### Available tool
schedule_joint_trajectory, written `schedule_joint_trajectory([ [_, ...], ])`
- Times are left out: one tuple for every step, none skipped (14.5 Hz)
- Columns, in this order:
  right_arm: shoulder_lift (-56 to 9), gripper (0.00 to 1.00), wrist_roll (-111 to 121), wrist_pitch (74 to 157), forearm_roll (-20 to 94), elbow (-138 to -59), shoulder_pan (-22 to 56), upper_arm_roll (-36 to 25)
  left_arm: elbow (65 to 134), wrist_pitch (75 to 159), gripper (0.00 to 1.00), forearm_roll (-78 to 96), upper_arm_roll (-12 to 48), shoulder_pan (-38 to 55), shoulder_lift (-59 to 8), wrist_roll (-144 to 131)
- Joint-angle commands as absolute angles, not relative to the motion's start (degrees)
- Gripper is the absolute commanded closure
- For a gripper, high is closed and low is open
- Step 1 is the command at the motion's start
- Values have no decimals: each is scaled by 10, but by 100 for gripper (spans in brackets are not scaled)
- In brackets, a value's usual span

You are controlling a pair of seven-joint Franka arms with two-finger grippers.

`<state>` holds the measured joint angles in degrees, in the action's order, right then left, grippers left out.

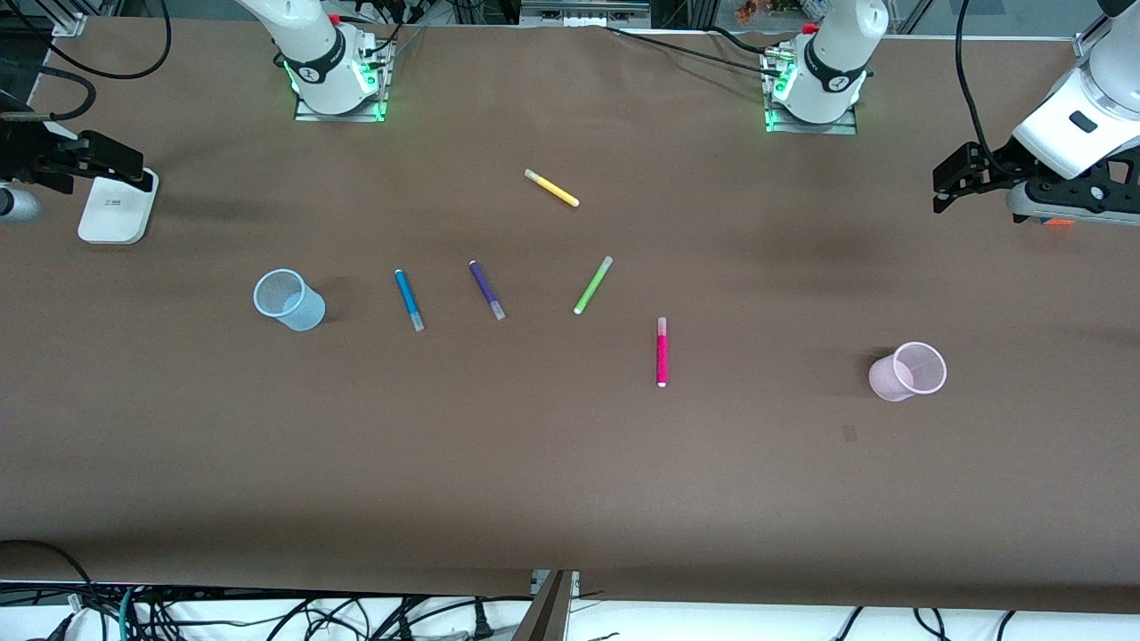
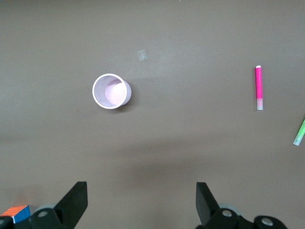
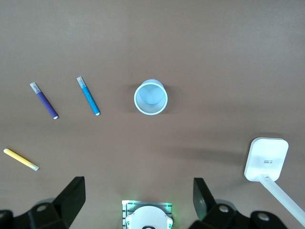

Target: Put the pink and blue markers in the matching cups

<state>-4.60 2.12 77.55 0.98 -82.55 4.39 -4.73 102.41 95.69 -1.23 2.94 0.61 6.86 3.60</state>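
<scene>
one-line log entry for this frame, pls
stage: not started | left gripper: open, over table near pink cup | right gripper: open, moving | pink marker, blue marker: on table | blue cup: empty

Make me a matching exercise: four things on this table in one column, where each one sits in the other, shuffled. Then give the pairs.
Things:
1. blue marker
2. pink marker
3. yellow marker
4. pink cup

Places:
A. farthest from the front camera of all the markers
B. standing upright toward the left arm's end of the table
C. lying between the blue cup and the purple marker
D. nearest of the markers to the front camera

Pairs: 1-C, 2-D, 3-A, 4-B
</scene>
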Motion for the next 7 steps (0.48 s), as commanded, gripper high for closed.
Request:
schedule_joint_trajectory([
  [-72,0,19,801,6,-819,50,-40,1013,947,0,-18,30,8,67,33],
  [-89,0,20,810,6,-819,67,-40,1013,947,0,-18,30,8,66,33],
  [-111,0,19,816,4,-817,86,-40,1013,947,0,-18,29,8,66,33],
  [-128,0,19,817,4,-817,100,-40,1013,947,0,-18,30,8,66,33],
  [-146,0,19,825,6,-817,110,-40,1013,947,0,-18,30,8,67,33],
  [-164,0,21,834,9,-817,113,-40,1014,947,0,-17,29,8,66,33],
  [-188,0,23,843,12,-817,118,-40,1013,943,0,-17,30,8,62,37],
])
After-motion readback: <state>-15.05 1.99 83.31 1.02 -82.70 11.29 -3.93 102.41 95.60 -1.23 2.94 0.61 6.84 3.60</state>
